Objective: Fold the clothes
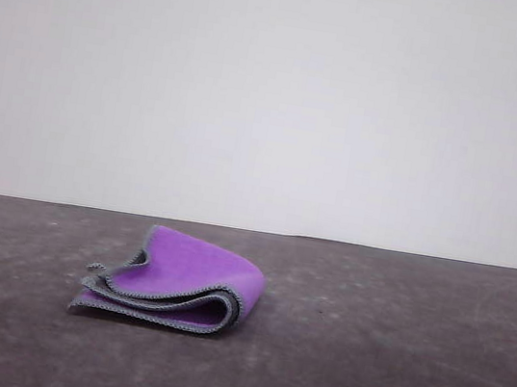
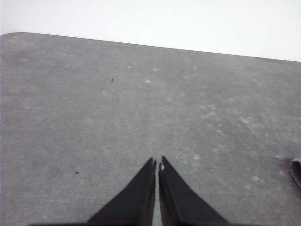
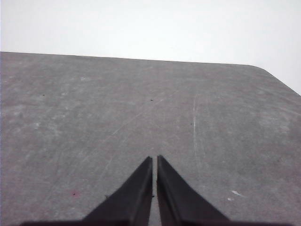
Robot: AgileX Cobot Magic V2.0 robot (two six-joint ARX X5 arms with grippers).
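- Left wrist view, nearest first: the left gripper [image 2: 157, 164] has its two dark fingers pressed together, tips all but touching, with nothing between them, hanging over bare grey table [image 2: 94, 103].
- Right wrist view gives the same picture on the other side: the right gripper [image 3: 154, 159] is closed tip to tip and empty above the scuffed tabletop, whose rounded far corner shows beyond it.
- At the edge of the left wrist view a small grey sliver [image 2: 296, 172] pokes in; it is probably the stitched edging of the cloth, though too little of it shows to be sure.
- Front view, farther out: the cloth [image 1: 177, 284] lies on the table left of centre, well apart from both grippers. It is doubled over, purple face outward on top, with grey-edged layers stacked and curling open toward the camera and a rounded fold on its right side.
- Beyond it, only the table's far edge and a plain pale wall [image 1: 274, 89].
- Judgement: the fold looks made but loose, since the layers gape at the near edge.
- To finish well, I would part the fingers before descending, press or pinch the gaping edges so they line up, and smooth the top layer flat rather than dragging the bundle across the table.
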